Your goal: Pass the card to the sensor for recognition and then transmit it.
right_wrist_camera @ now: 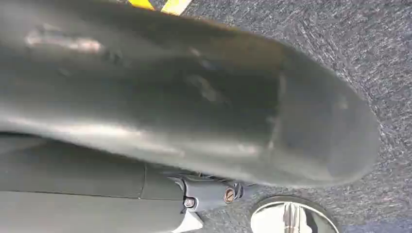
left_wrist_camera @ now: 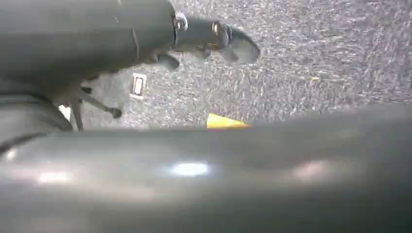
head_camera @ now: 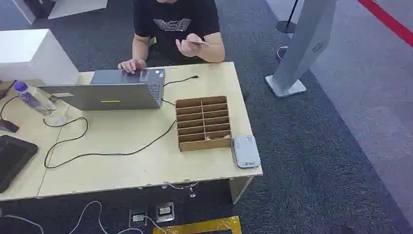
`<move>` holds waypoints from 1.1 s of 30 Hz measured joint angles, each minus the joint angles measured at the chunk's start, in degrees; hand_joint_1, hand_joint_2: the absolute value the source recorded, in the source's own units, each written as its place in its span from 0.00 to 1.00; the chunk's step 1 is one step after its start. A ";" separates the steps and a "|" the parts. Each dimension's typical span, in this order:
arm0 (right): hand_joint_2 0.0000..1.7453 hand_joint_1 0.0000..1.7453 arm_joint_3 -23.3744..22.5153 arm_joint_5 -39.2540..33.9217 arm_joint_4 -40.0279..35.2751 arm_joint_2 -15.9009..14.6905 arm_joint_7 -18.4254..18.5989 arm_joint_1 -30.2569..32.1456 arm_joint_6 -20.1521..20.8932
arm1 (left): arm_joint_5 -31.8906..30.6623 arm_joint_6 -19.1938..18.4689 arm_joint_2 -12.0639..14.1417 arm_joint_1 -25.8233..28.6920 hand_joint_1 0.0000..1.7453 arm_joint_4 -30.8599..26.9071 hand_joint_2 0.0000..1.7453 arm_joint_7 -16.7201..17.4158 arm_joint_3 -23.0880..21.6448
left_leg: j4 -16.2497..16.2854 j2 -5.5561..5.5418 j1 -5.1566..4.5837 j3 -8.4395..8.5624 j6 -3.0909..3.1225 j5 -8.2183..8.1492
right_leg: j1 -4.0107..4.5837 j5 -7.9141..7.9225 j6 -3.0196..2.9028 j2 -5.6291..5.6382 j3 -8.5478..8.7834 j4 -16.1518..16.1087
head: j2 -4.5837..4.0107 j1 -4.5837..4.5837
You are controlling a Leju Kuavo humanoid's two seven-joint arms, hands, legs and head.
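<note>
Dark grey carpet [head_camera: 316,161], speckled and short-piled, covers most of the head view. On it stands a pale plywood table [head_camera: 122,165], flat and rectangular, reaching from the left edge to just right of centre.

At the top centre a person [head_camera: 175,24] in a black printed T-shirt sits behind the table. A slanted grey metal stand [head_camera: 304,44] on a flat square foot rises at the upper right. A white block [head_camera: 29,53] with smooth faces sits at the upper left.

A silver-grey laptop [head_camera: 112,90] lies open left of centre, and one of the person's hands rests on its keyboard. Just right of centre is a brown cardboard box [head_camera: 203,123], split by card strips into two columns of narrow slots. Touching its lower right corner lies the sensor [head_camera: 246,151], a small white rounded-rectangle slab of smooth plastic. A thin black cable [head_camera: 97,151] loops across the wood. A clear plastic bottle [head_camera: 31,97] with a purple cap leans at the left.

The card [head_camera: 196,42], thin and flat, is in the person's other hand at the top centre, well apart from the sensor.

In the left wrist view my left hand [left_wrist_camera: 145,34] is a smooth dark grey shape with screwed finger parts over carpet. I cannot tell whether it is spread or curled. My right hand [right_wrist_camera: 145,204] shows similar matte grey casing and screws at the lower left, and I cannot tell its state either.
</note>
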 joint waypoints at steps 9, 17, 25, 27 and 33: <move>0.00 0.00 0.00 0.04 0.00 -0.09 0.07 0.00 0.35 | -0.13 -0.44 -0.37 0.01 0.00 0.00 0.00 0.04 0.07 | 0.00 0.00 0.00 0.00 0.00 0.00 | 0.00 0.00 0.00 0.00 0.00 0.00 | 0.00 -0.02; 0.00 0.00 0.00 0.04 0.00 -0.35 0.37 0.01 0.37 | -0.94 1.14 -0.37 0.00 0.00 0.02 0.00 -0.09 0.07 | 0.00 0.00 0.00 0.00 0.00 0.00 | 0.00 0.00 0.00 0.00 0.00 0.00 | 0.00 -0.02; 0.00 0.00 0.00 -0.06 0.00 -0.37 -0.81 0.02 0.55 | -1.31 3.35 -0.37 0.00 0.00 0.02 0.00 -1.07 0.07 | 0.00 0.00 0.00 0.00 0.00 0.00 | 0.00 0.00 0.00 0.00 0.00 0.00 | 0.00 -0.02; 0.00 0.00 0.00 -0.76 0.00 -0.37 -1.42 0.01 0.03 | -1.31 3.72 -0.39 0.00 0.00 0.02 0.00 -1.14 0.07 | 0.00 0.00 0.00 0.00 0.00 0.00 | 0.00 0.00 0.00 0.00 0.00 0.00 | 0.00 -0.02; 0.00 0.00 -1.25 -9.56 0.00 0.07 -6.21 -0.23 -11.53 | -0.92 4.90 -0.46 0.00 0.00 0.02 0.00 -1.36 0.07 | 0.00 0.00 0.00 0.00 0.00 0.00 | 0.00 0.00 0.00 0.00 0.00 0.00 | 0.00 -0.02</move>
